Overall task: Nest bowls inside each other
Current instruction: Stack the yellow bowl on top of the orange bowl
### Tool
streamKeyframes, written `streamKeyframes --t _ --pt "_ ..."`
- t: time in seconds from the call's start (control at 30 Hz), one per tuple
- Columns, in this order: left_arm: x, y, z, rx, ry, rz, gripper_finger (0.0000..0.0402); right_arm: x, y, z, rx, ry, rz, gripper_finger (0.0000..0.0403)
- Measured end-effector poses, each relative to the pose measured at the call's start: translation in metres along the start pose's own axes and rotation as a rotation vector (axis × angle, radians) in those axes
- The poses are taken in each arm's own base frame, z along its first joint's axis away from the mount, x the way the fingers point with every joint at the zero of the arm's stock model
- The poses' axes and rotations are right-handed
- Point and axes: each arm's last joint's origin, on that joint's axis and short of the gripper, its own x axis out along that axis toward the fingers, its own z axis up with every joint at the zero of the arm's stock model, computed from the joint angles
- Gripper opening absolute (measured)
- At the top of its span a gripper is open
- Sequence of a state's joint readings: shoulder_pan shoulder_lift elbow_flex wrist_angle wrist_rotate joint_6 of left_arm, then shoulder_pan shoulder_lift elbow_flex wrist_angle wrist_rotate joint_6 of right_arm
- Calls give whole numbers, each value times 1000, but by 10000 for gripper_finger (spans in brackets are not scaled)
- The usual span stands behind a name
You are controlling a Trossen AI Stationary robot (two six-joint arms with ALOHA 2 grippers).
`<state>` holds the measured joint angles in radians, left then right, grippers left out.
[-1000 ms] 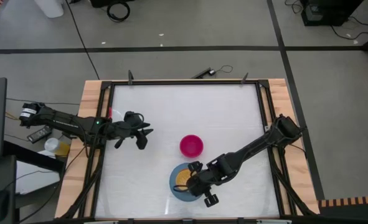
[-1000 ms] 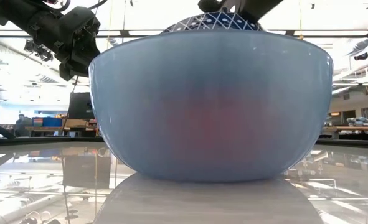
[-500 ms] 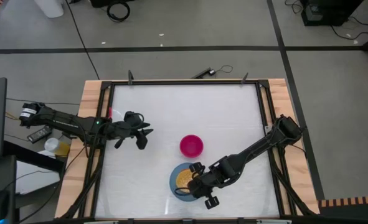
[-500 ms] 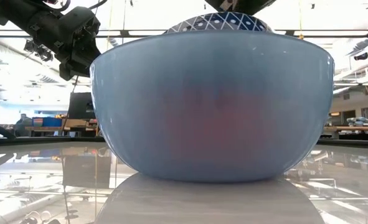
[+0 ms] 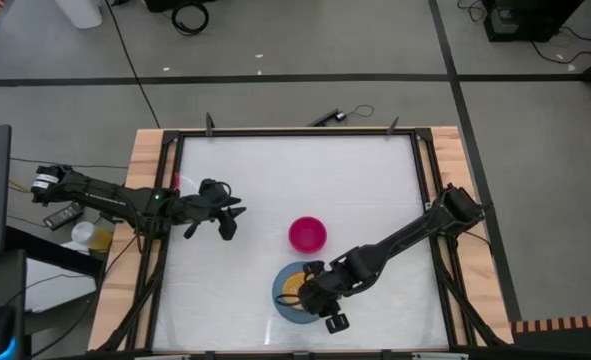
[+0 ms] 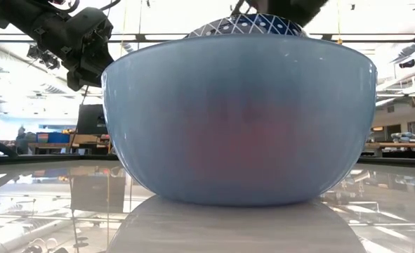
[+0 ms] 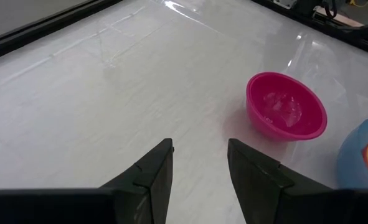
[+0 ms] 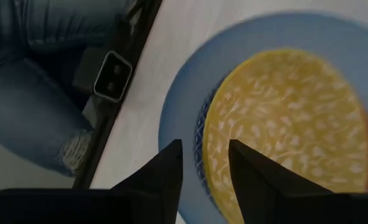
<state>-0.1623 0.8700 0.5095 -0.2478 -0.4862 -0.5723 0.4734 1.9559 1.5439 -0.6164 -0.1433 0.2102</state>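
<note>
The light blue bowl (image 5: pixel 284 303) stands near the table's front edge and fills the low view (image 6: pixel 239 119). Inside it rests a smaller bowl (image 8: pixel 289 124), yellow-orange within and blue-patterned outside, its rim (image 6: pixel 248 25) showing above the blue one. My right gripper (image 8: pixel 205 163) is open over it, one finger inside this bowl's rim and one outside, with a gap on each side. The magenta bowl (image 5: pixel 307 234) stands alone on its base at mid-table (image 7: pixel 286 114). My left gripper (image 7: pixel 199 165) waits open above the table's left part (image 5: pixel 232 218).
A person's legs in jeans (image 8: pixel 28 68) stand just beyond the table's near edge, beside a small black camera (image 8: pixel 112 78) on the dark frame. The white table top (image 5: pixel 295 170) stretches toward the far edge behind the bowls.
In the low view the patterned bowl has shifted a little toward the right inside the light blue bowl and now sits more level. The blue bowl and the magenta bowl have stayed where they were.
</note>
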Motion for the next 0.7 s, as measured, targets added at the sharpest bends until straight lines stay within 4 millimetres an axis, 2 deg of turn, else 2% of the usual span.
streamKeyframes --t 0.17,0.27,0.43,0.7 --pt "0 0 0 -1 -2 -1 156 16 -3 -5 7 43 23 127" --pt "0 0 0 0 -2 -1 156 17 -3 -5 -9 42 17 110" --pt "0 0 0 5 -2 -1 156 16 -3 -6 -58 44 -7 22" --pt "0 0 0 9 -1 -1 156 9 8 -8 -120 96 -111 21"
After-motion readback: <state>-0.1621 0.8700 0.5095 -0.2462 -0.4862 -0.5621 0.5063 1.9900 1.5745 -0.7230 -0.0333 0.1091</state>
